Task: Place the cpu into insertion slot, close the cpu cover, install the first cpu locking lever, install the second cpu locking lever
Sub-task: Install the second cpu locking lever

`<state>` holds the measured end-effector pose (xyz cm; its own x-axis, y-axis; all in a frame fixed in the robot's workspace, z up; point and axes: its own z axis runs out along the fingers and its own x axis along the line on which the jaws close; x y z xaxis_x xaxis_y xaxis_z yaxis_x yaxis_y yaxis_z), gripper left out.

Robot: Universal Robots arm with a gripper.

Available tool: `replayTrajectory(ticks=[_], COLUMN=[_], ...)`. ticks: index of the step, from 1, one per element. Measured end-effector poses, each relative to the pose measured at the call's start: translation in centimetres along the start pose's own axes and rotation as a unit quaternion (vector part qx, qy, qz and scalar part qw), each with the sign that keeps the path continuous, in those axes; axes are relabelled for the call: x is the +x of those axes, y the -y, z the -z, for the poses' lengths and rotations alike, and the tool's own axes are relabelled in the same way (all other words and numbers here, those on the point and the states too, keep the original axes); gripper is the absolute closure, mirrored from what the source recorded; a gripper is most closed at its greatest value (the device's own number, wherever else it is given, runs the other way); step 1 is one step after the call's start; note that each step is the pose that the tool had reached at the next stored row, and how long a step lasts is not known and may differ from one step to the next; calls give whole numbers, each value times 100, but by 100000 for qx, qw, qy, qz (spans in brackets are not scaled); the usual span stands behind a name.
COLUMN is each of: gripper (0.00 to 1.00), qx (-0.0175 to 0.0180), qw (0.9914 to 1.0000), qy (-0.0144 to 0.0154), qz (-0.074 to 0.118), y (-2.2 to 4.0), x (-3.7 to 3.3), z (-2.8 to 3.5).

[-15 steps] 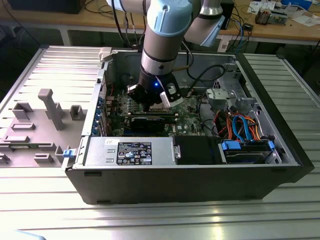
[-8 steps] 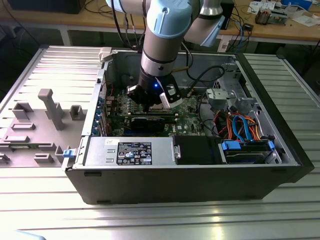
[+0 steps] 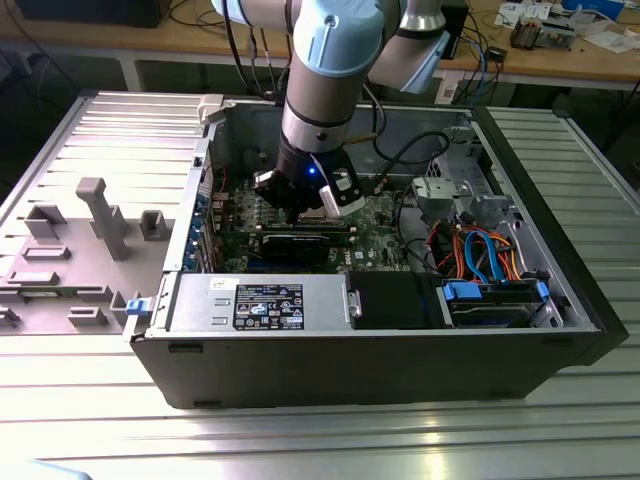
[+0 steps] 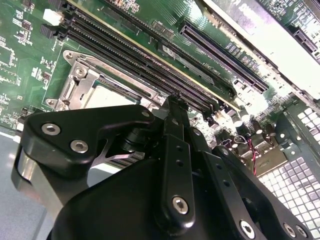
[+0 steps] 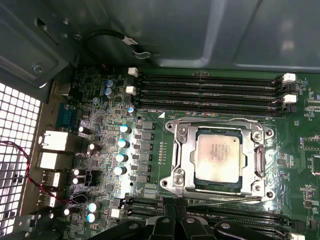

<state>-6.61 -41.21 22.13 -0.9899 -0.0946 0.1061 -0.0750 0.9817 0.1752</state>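
You have the gripper (image 3: 303, 205) down inside the open computer case (image 3: 560, 300), hanging low over the green motherboard (image 3: 375, 215) near its middle. In the first wrist view the cpu (image 5: 218, 159) sits flat in the insertion slot (image 5: 186, 186), its dull silver top showing through the square opening of the cpu cover (image 5: 220, 126), which lies down around it. The gripper's black linkage (image 5: 172, 227) is just beside the socket's edge.

Around the socket you have long black memory slots (image 5: 205, 87) on one side with white clips at their ends, a second row of dark slots on the other side next to the fingers, and a cluster of small silver-topped capacitors (image 5: 121, 150) near the rear ports. In the exterior view a long black card (image 3: 300, 243) lies across the board in front of the gripper, the power supply (image 3: 255, 303) sits along the near wall, and orange and blue cables (image 3: 480, 255) crowd the exterior view's right.

In the second wrist view the gripper's own body (image 4: 175, 170) covers most of the socket, leaving one corner of the frame (image 4: 82, 80). The jaws are closed. The locking levers are hard to make out against the metal frame.
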Motion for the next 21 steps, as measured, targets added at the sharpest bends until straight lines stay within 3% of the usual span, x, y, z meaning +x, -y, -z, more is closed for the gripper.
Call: replayTrajectory(ticks=[9, 12, 16, 21], gripper=[89, 89, 89, 89], qx=[-326, -544, -1111, -1324], qw=[99999, 99999, 99994, 99991], qy=[-23, -16, 24, 44], qz=[27, 59, 131, 154], y=[64, 67, 74, 74], x=[7, 5, 11, 11], z=[10, 1, -38, -46])
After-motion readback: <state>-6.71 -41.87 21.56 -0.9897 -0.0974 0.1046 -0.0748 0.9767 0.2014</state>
